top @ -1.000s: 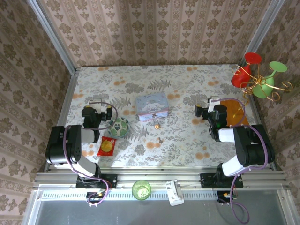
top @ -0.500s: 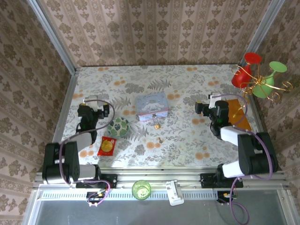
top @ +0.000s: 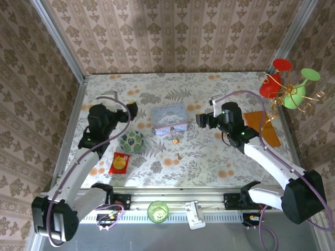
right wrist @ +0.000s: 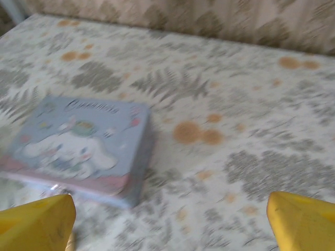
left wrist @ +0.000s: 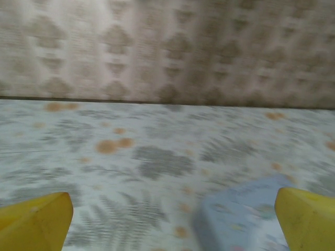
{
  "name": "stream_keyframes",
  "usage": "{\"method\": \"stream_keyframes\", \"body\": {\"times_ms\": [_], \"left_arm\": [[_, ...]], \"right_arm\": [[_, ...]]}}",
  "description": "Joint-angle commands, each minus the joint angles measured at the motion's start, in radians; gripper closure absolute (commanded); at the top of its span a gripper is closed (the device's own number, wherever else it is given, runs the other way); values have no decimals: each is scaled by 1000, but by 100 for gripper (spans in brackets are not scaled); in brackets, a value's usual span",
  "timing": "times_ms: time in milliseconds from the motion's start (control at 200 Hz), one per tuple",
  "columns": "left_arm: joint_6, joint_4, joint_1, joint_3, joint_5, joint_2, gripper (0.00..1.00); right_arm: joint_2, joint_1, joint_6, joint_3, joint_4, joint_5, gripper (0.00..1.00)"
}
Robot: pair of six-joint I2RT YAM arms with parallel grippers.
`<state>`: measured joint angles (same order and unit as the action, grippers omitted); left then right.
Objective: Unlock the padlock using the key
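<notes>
Hovering left gripper [top: 132, 109] and right gripper [top: 200, 120], fingers spread wide, padlock [top: 175, 140] near key [top: 179, 156] (on table [top: 220, 157])

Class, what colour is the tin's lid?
The tin is pale blue with a white cartoon figure; right wrist view.

The only writing stands on the lid of the tin [right wrist: 78, 149]: one line of dark cursive lettering [right wrist: 91, 106] along the lid's upper edge, above a white cartoon figure. In the right wrist view it is too blurred to spell out, and in the top view too small. The red packet [top: 120, 162] bears a round gold mark, with no characters legible on it. The padlock [top: 175, 140] is too small for any stamp or brand to be made out.
</notes>
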<state>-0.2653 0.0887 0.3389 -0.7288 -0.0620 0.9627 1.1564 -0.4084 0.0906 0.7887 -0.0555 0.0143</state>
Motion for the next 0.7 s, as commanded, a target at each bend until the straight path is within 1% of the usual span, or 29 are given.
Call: {"method": "stream_keyframes", "body": {"times_ms": [0, 45, 75, 115, 145, 175, 250, 335, 380, 430, 495, 585, 650, 695], "left_arm": [[-148, -77, 100, 1, -52, -40, 0], [-209, -80, 111, -1, -98, -36, 0], [-245, -84, 152, 2, -114, -35, 0], [-301, -94, 180, 14, -88, -38, 0], [-335, -97, 202, 30, -64, -41, 0], [-365, -100, 215, 41, -66, -39, 0], [-386, -141, 243, 40, -102, -21, 0], [-397, -153, 313, 50, -84, -11, 0], [-413, -164, 347, 47, -81, 1, 0], [-426, -179, 379, 44, -78, 19, 0], [-446, -196, 416, 47, -49, 31, 0], [-469, -177, 450, 71, -10, 27, 0], [-491, -169, 453, 83, -6, 28, 0], [-506, -156, 456, 95, -3, 24, 3]], "right_arm": [[-11, -70, 93, 29, -252, -8, 6], [1, -105, 129, 38, -290, -27, 7], [8, -131, 143, 41, -305, -31, 8], [19, -176, 160, 46, -333, -22, 10], [29, -214, 169, 46, -343, -6, 11], [38, -250, 175, 46, -348, 11, 10], [82, -309, 200, 51, -354, 14, 11], [142, -370, 214, 66, -360, 33, 17], [176, -401, 223, 77, -370, 56, 22], [208, -420, 237, 79, -364, 65, 28], [229, -428, 263, 54, -317, 45, 33], [292, -433, 286, 37, -265, 25, 45], [332, -441, 290, 39, -249, 14, 48], [358, -450, 293, 38, -236, 15, 49]]}}
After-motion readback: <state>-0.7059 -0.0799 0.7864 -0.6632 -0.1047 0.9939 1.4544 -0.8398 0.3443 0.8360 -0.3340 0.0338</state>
